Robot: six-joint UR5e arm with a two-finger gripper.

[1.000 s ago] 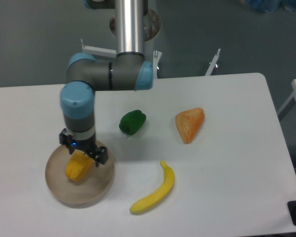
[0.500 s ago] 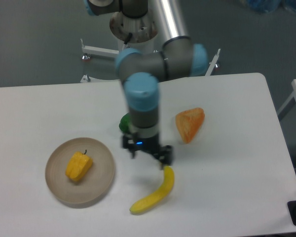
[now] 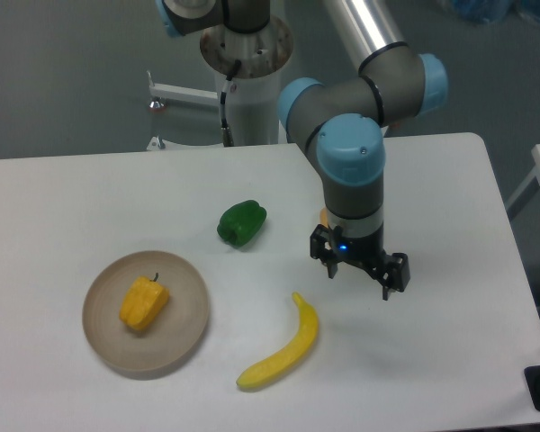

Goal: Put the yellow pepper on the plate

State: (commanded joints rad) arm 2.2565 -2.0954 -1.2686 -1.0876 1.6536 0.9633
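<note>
The yellow pepper (image 3: 144, 303) lies on the plate (image 3: 185, 340), stem pointing up-right, well apart to the left of the end effector (image 3: 360, 271), which hangs over the table (image 3: 450, 297) with fingers apart, holding nothing.

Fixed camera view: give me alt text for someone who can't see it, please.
A yellow pepper lies on a round tan plate at the left of a white table. The robot's gripper hangs empty over the table's right-centre, apart from the plate. A green pepper sits mid-table and a banana lies nearer the front.
</note>
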